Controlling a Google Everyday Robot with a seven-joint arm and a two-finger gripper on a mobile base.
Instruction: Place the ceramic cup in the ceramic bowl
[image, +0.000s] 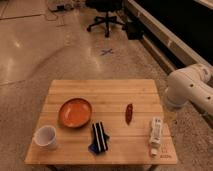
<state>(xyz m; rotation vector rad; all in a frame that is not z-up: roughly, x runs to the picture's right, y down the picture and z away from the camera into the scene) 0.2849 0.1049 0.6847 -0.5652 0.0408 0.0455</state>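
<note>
White cup (46, 136) sits at near-left corner of table (107, 90) beside bowl (75, 112), gripper out of view beyond arm (192, 90), grip state can't be told; long reach could knock cup off edge.

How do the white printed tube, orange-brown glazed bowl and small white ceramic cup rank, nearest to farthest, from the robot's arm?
Ranked from the arm at right; gripper not in view.
1. tube, right edge.
2. ceramic bowl, centre-left.
3. ceramic cup, front-left corner.
</note>
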